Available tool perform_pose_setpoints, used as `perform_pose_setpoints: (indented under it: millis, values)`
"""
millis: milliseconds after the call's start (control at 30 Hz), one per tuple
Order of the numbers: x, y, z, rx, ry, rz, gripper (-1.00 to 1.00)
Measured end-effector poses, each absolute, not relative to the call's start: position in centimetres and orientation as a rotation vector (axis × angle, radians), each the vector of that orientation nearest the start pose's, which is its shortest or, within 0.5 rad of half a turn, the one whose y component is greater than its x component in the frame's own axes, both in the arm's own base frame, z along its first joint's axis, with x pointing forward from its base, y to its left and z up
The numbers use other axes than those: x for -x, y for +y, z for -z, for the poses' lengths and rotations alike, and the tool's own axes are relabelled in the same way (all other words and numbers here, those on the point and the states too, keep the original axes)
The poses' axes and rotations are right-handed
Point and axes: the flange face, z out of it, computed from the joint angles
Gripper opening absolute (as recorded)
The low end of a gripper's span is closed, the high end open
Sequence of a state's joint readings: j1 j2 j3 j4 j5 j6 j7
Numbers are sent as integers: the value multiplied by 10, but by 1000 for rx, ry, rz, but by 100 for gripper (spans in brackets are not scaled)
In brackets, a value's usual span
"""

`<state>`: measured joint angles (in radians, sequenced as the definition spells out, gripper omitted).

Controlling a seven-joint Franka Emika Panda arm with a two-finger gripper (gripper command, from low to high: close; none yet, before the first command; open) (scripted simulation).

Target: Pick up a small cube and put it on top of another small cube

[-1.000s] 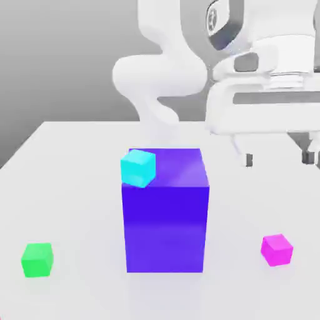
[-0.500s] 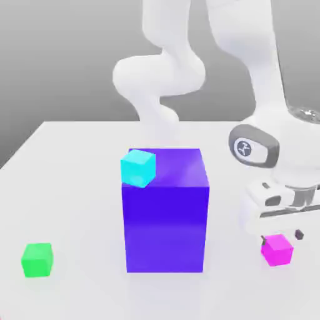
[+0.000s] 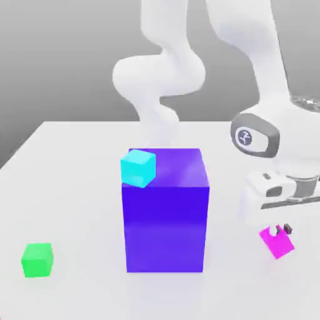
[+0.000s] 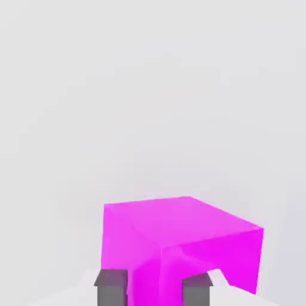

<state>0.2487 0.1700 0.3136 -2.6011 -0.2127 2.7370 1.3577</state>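
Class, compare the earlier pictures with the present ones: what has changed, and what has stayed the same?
The gripper has come down to the magenta cube. Its jaws, formerly wide apart, have closed on a corner of that cube, which has turned and tilted. The green cube, cyan cube and large blue block stayed put.

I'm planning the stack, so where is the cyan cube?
In the exterior view, the cyan cube sits on the blue block, toward its left side.
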Motion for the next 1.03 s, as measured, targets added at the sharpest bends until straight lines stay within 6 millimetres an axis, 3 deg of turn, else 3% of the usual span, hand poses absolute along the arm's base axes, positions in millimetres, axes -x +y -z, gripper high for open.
perform_pose_setpoints:
  millis: [67,167,333,467,533,600,633,767,800,1033]
  values:
    - [-391,208,-204,3028,1038,28,-100]
    - [-426,135,-212,2974,1226,23,-100]
    - [-450,10,-224,2840,1522,2,-100]
    - [-437,-113,-235,2661,1802,-19,-100]
    - [-415,-184,-242,2533,1960,-29,-100]
    - [-378,-250,-244,2367,2105,-19,-100]
    - [-370,-260,-241,2332,2123,-10,-100]
    - [-367,-264,-199,2316,2123,-1,-100]
    - [-367,-264,-187,2315,2124,0,100]
    - [-366,-264,-184,2314,2124,0,100]
